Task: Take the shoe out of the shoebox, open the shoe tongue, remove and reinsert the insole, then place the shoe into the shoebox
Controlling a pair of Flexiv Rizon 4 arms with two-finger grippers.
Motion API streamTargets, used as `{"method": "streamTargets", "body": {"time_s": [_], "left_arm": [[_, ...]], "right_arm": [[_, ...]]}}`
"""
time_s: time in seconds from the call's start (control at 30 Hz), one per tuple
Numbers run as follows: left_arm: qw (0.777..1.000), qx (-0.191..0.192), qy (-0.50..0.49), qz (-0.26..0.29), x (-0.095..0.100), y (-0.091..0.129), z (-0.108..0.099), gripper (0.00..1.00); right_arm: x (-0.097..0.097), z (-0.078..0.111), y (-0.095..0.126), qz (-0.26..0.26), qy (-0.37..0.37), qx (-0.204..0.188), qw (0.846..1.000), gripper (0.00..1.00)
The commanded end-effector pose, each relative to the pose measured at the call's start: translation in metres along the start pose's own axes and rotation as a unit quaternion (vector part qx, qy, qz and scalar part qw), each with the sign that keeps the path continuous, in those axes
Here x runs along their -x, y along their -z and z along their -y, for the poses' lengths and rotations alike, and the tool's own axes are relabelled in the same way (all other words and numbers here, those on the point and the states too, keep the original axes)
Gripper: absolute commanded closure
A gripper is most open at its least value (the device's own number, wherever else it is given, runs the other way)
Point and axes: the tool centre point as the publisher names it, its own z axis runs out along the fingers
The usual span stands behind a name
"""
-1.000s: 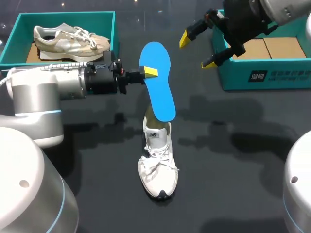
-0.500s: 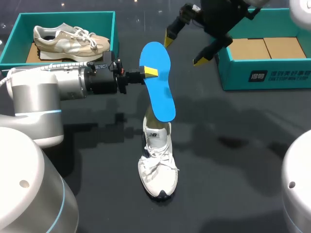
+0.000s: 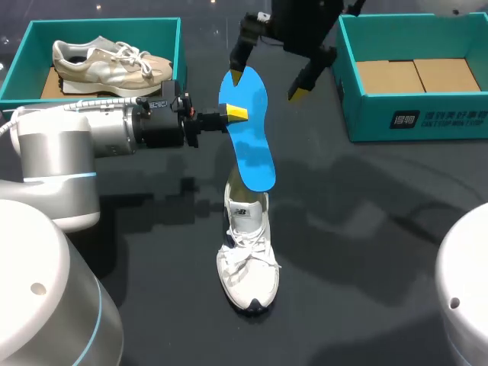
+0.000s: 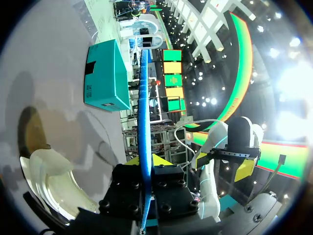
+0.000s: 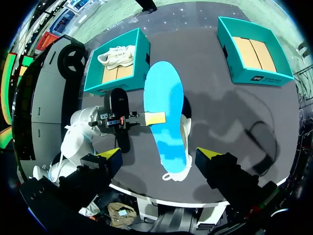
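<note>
Since your left fingers [image 3: 236,113] are clamped on just one edge of the blue insole [image 3: 252,141], with its lower end at the opening of the white shoe [image 3: 248,259] on the bench [image 3: 366,229], watch the wide-open, empty right fingers [image 3: 297,91] above it. A nudge could twist it loose or tip the shoe.

The insole [image 3: 252,145] in my left gripper [image 3: 232,113] stands over the white shoe [image 3: 248,259], barring the middle; my right gripper [image 3: 267,84] hangs spread above its far end. Bare table [image 3: 366,229] lies free rightward, up to the shoebox [image 3: 415,122].
</note>
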Motion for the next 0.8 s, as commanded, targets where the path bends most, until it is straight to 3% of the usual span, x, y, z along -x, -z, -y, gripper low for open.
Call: {"method": "streamTargets", "body": {"time_s": [0.03, 0.37, 0.8], "left_arm": [[1.000, -0.001, 0.000, 0.000, 0.000, 0.000, -0.001, 1.00], [1.000, -0.001, 0.000, 0.000, 0.000, 0.000, -0.001, 1.00], [1.000, -0.001, 0.000, 0.000, 0.000, 0.000, -0.001, 1.00]], "right_arm": [[-0.012, 0.000, -0.002, 0.107, -0.001, 0.000, 0.994, 0.00], [-0.026, 0.003, -0.014, 0.152, -0.015, 0.000, 0.988, 0.00], [-0.029, 0.007, -0.018, 0.180, -0.016, 0.007, 0.984, 0.00]]}}
